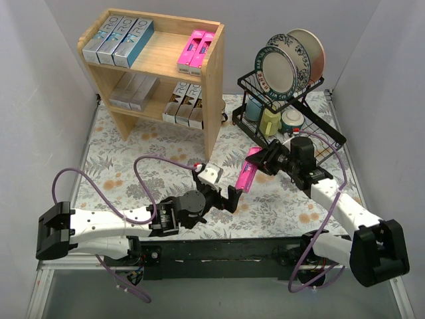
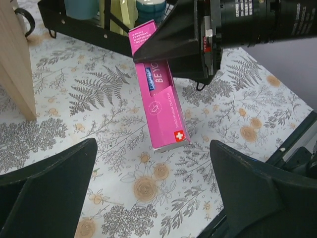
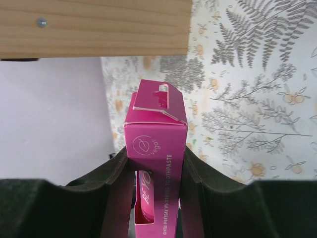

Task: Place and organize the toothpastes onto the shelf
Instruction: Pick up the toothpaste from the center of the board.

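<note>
One pink carton (image 1: 246, 174) is off the shelf (image 1: 214, 93). It is clamped near its upper end by the right end effector (image 1: 257, 163) and hangs tilted over the worktop (image 1: 133, 166), free end pointing down toward the left end effector (image 1: 219, 189). The left end effector has its fingers wide apart and holds nothing. In its wrist view the carton's free end lies ahead of the gap, not yet between the fingers. That end is clear of the worktop.

This reads as a handover, since the shelf sits on the left arm's side. To do it well, the left arm should advance until its fingers straddle the carton's lower half, square to its length and clear of the right fingers. It should close before the right lets go, and gently, because cardboard crushes. A hold nearer the middle would keep the long box from swinging on the way.

Two pink cartons (image 1: 197, 50) already lie at the right of the top tier. Bare wood shows between them and the silver-teal cartons (image 1: 123, 34), so that gap looks like the natural spot.
</note>
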Robot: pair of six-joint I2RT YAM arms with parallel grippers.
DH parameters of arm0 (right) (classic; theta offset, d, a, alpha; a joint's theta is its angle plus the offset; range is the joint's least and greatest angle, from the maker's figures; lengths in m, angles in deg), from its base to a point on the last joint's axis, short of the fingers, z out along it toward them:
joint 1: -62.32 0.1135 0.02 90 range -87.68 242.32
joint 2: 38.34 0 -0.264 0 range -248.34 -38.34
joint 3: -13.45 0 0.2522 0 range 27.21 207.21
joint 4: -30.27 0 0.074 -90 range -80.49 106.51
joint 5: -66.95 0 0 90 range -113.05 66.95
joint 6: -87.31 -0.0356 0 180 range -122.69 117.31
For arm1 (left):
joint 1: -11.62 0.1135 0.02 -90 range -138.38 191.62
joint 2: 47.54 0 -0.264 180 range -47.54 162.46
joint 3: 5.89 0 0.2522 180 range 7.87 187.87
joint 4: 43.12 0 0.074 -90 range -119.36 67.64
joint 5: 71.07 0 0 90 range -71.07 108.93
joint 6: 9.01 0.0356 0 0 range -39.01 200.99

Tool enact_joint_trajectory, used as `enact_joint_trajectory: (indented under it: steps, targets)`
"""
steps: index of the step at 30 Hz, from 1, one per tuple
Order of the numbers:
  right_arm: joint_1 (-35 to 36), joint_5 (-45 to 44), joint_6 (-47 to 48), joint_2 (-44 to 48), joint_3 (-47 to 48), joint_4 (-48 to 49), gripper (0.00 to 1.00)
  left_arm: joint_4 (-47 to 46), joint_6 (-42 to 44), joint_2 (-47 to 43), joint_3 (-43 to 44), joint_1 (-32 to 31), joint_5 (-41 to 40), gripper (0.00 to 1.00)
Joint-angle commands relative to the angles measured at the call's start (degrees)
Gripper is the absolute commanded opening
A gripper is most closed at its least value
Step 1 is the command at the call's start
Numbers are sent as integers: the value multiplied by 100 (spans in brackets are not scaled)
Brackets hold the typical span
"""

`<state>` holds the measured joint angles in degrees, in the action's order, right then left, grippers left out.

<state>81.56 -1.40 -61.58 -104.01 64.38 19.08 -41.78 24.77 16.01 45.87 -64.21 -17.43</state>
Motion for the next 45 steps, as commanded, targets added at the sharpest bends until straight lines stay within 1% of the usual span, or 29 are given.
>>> enact_joint_trajectory:
  steps: [1,4,8,14,17,19,20,23,25,26,27,28,33,34,37,40,41,44,45]
  targets:
    - [-87,252,-1114,625,-305,1105,36,-1279,560,183,85,-195,-750,98]
    - [-105,191,-1501,915,-508,1316,36,-1701,761,429,76,-361,-759,98]
    - [-114,199,-1853,1161,-763,1571,36,-2394,1096,799,67,-555,-1074,98]
    - [-114,270,-2073,1328,-869,1799,36,-2790,1035,1168,103,-573,-1163,98]
    - [-114,296,-2135,1372,-930,1870,36,-3011,1000,1309,85,-573,-1373,94]
    - [-114,314,-2196,1390,-983,1914,36,-3055,965,1484,120,-564,-1715,93]
    - [-114,322,-2197,1416,-992,1940,36,-3073,938,1537,164,-573,-1786,89]
    - [-114,322,-2197,1452,-1018,1949,36,-3055,859,1678,234,-573,-1761,85]
    - [-114,322,-2179,1460,-1027,1967,36,-3073,789,1740,243,-573,-1699,79]
    - [-114,331,-2188,1469,-1027,1993,36,-3160,789,1749,243,-564,-1673,77]
    - [-114,340,-2179,1478,-1036,2019,36,-3213,815,1757,234,-573,-1629,72]
    - [-114,349,-2179,1487,-1054,2028,36,-3292,841,1757,226,-573,-1490,70]
    - [-114,358,-2170,1522,-1071,2055,36,-3907,1096,1924,199,-573,-1444,62]
    - [-114,366,-2170,1531,-1063,2055,36,-4056,1192,1959,208,-573,-1453,59]
    - [-114,384,-2170,1531,-1089,2055,36,-4180,1237,2038,225,-564,-1374,55]
    - [-114,401,-2170,1557,-1089,2090,36,-4224,1281,2144,278,-564,-1374,47]
    - [-114,393,-2170,1566,-1089,2090,36,-4224,1290,2162,278,-564,-1383,44]
    - [-114,410,-2161,1566,-1080,2099,37,-4268,1316,2127,261,-564,-1374,37]
    - [-114,410,-2153,1566,-1097,2099,38,-4268,1325,2083,269,-564,-1356,32]
